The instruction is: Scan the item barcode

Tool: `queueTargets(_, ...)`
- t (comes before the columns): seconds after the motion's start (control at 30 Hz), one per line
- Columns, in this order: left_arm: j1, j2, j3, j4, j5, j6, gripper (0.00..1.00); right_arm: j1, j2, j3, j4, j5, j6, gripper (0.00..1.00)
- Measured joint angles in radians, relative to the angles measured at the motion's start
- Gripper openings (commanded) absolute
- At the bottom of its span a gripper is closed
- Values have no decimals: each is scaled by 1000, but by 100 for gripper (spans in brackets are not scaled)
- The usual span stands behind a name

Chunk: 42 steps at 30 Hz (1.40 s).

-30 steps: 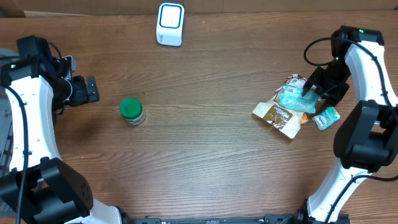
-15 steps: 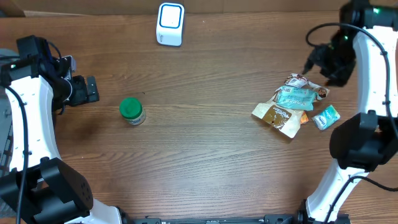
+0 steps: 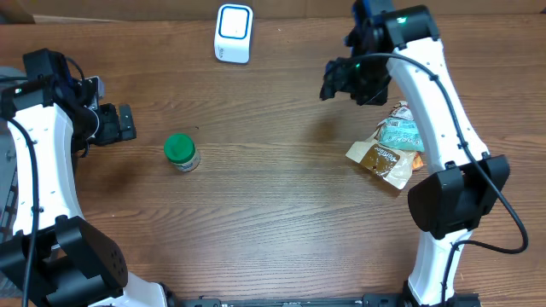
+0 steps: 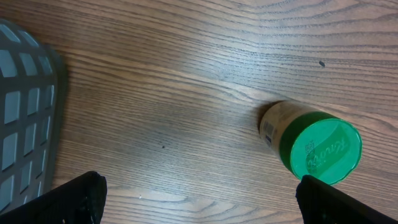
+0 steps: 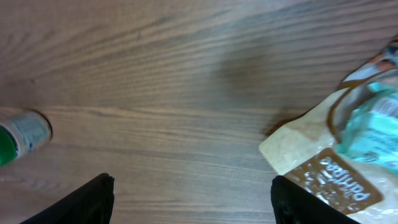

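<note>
A white barcode scanner (image 3: 233, 32) with a blue ring stands at the back edge. A small jar with a green lid (image 3: 181, 152) stands left of centre; in the left wrist view the jar (image 4: 311, 142) shows a barcode label on its side, just ahead of the right fingertip. My left gripper (image 3: 119, 124) is open and empty a little left of it, also seen as the left gripper (image 4: 199, 205). My right gripper (image 3: 341, 83) hovers open and empty over bare wood right of the scanner, and the right gripper (image 5: 193, 202) holds nothing.
A pile of snack packets (image 3: 391, 147) lies at the right, with a tan pouch (image 5: 323, 165) and a teal packet (image 5: 379, 124) on top. A grey mesh basket (image 4: 25, 118) sits at the far left. The right arm crosses over the pile's right side.
The right arm has swung from the packet pile up and left toward the back middle, empty, its jaws a little wider. The left arm and jar stayed still.
</note>
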Motion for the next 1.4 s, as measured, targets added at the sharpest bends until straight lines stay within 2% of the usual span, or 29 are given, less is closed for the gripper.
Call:
queueTargets(0.5,0,0,0,53,-19,-3,100,15,0,-15,-51,1,0,77)
queueTargets(0.73,0,0,0,111,105,-135,100,16,0,-15,-50,1,0,77)
queueTargets(0.77,0,0,0,120,154,-145,96,16,0,-15,-50,1,0,77)
queueTargets(0.8,0,0,0,129,198,-150,86,15,0,-15,-50,1,0,77)
queueTargets(0.87,-7,0,0,149,285,-138,43,15,0,-15,-48,1,0,77)
queueTargets(0.9,-19,0,0,154,325,-123,29,15,0,-15,-47,1,0,77)
queueTargets(0.93,-36,0,0,156,341,-107,20,15,0,-15,-47,1,0,77)
queueTargets(0.97,-60,0,0,155,328,-105,8,15,0,-15,-46,1,0,77)
queueTargets(1.0,-77,0,0,154,307,-105,4,16,0,-15,-45,1,0,77)
queueTargets(1.23,-169,34,0,146,1,-223,4,15,0,-19,-41,1,1,77)
queueTargets(1.33,-167,105,0,157,-102,-264,4,16,0,-19,-38,2,0,77)
queueTargets(1.4,-167,186,0,167,-121,-269,4,15,0,-19,-37,8,0,77)
